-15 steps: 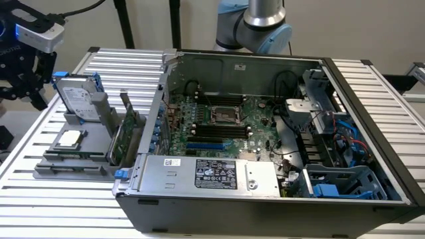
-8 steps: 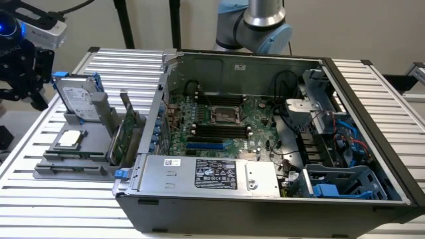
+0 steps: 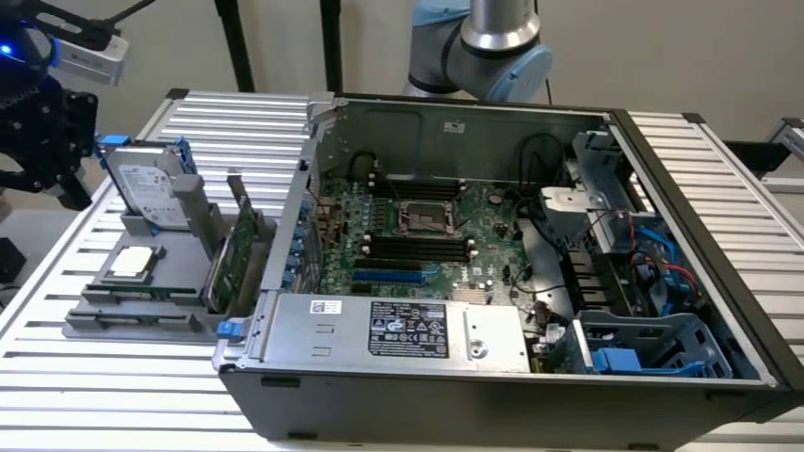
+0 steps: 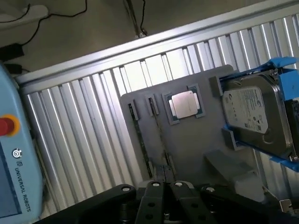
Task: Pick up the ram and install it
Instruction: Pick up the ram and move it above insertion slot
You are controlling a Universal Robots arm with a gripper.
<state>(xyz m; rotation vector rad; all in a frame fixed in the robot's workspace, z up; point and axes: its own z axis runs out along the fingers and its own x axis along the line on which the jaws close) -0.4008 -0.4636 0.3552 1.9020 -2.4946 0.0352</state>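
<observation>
- The hand (image 3: 63, 184) hangs above the grey holder (image 3: 94, 325) on the table (image 3: 75, 395), over the holder's edge that faces away from the computer case (image 3: 503, 395).
- In the wrist view the hand (image 4: 164, 183) has its fingers (image 4: 154, 189) pressed together, with nothing to be seen between them; it touches nothing.
- The ram (image 4: 139, 140), as I judge it, is the thin dark strip standing on edge in one of the holder's long narrow slots, just beside the processor chip (image 4: 184, 103); it is too thin to be sure of. The hand is directly above that slotted end of the holder.
- Also on the holder: the hard drive (image 3: 145, 188) in its blue rails at the far end, and the green expansion card (image 3: 241, 231) on the side nearest the case.
- The case stands open, just beside the holder, and the black memory slots (image 3: 415, 247) on its motherboard (image 3: 490, 212) look bare.
- Judged from this, no part of the task is done: the ram is not yet gripped or lifted, and the whole install remains.
</observation>
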